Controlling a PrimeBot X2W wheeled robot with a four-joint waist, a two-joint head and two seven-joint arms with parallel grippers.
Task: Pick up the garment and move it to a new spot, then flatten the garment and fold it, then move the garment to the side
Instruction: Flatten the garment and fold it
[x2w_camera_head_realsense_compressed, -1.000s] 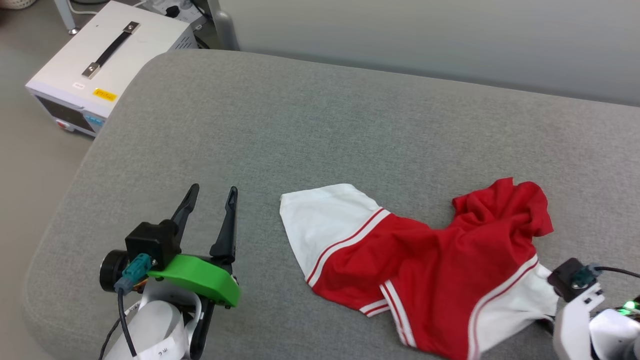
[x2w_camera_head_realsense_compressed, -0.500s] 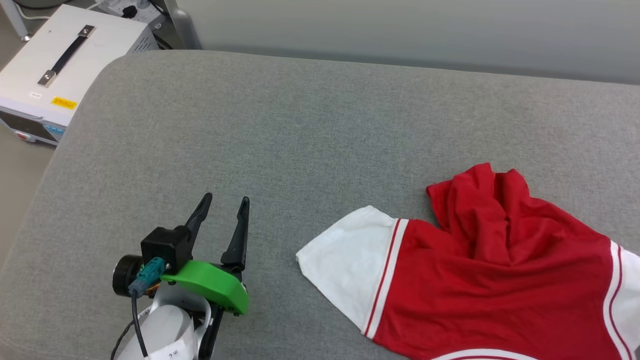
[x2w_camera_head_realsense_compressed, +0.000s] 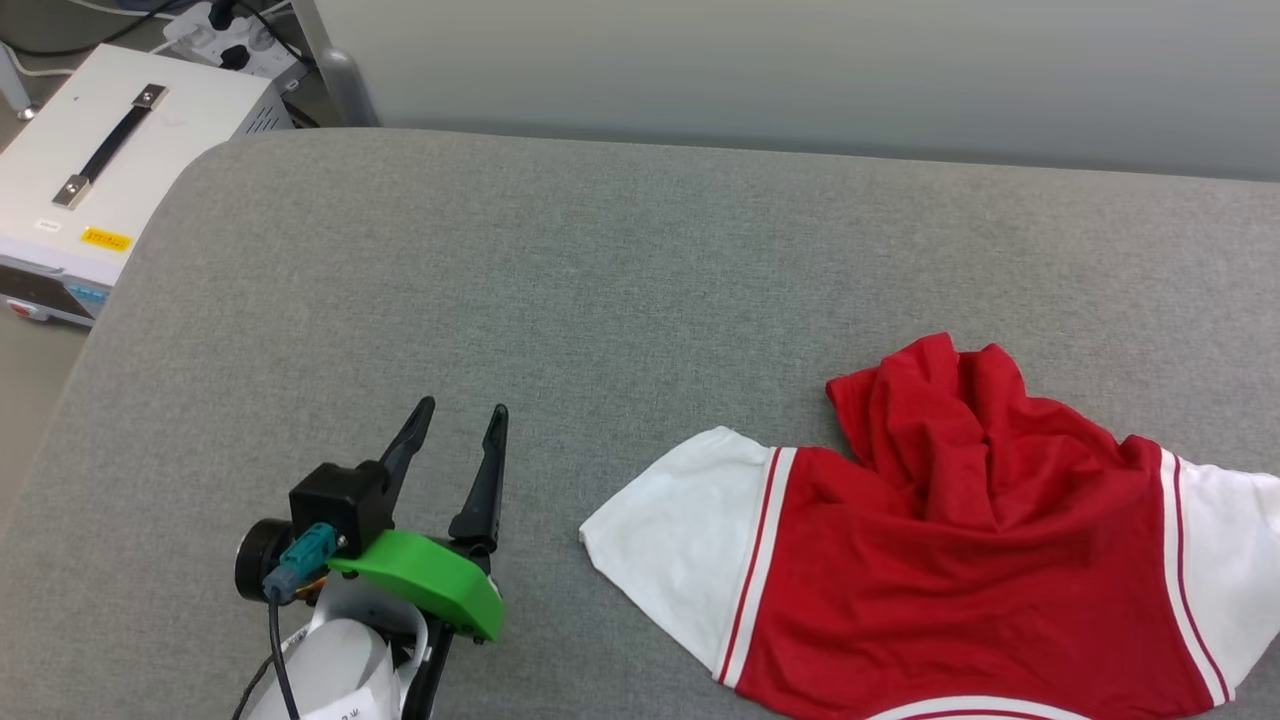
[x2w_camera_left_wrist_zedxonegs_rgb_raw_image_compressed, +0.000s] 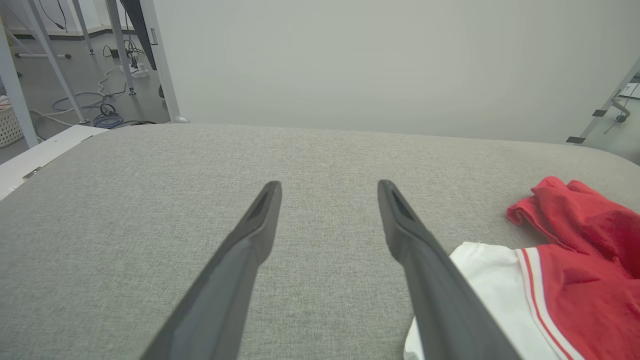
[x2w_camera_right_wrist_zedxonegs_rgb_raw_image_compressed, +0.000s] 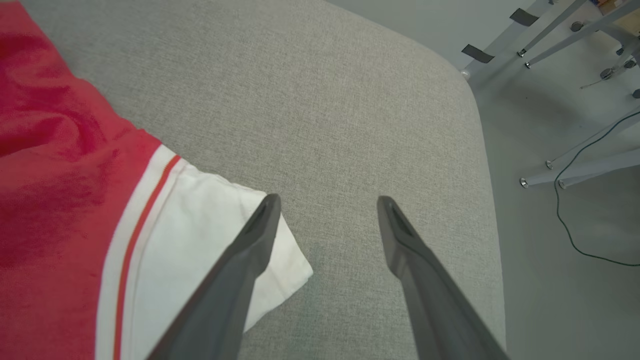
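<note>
The garment (x2w_camera_head_realsense_compressed: 950, 560), a red shirt with white sleeves and red-white trim, lies rumpled on the grey cushion (x2w_camera_head_realsense_compressed: 620, 290) at the lower right of the head view, one white sleeve pointing left. My left gripper (x2w_camera_head_realsense_compressed: 462, 420) stands open to the left of that sleeve, clear of it. The left wrist view has the open left gripper (x2w_camera_left_wrist_zedxonegs_rgb_raw_image_compressed: 327, 187) over bare cushion, with the garment (x2w_camera_left_wrist_zedxonegs_rgb_raw_image_compressed: 575, 270) at its right. My right gripper (x2w_camera_right_wrist_zedxonegs_rgb_raw_image_compressed: 327, 202) is open above the cushion, its left finger over the edge of the garment's other white sleeve (x2w_camera_right_wrist_zedxonegs_rgb_raw_image_compressed: 200, 225); nothing sits between the fingers.
A white box with a black handle (x2w_camera_head_realsense_compressed: 100, 170) stands on the floor past the cushion's left edge. A pale wall runs behind the cushion. The cushion's right edge (x2w_camera_right_wrist_zedxonegs_rgb_raw_image_compressed: 480, 165) drops to floor with metal legs and a cable (x2w_camera_right_wrist_zedxonegs_rgb_raw_image_compressed: 575, 200).
The head camera has turned, shifting the whole picture. The garment's right sleeve now lies spread on the cushion. The right gripper, closed on that sleeve before, has let go and risen, and now stands open above its edge.
</note>
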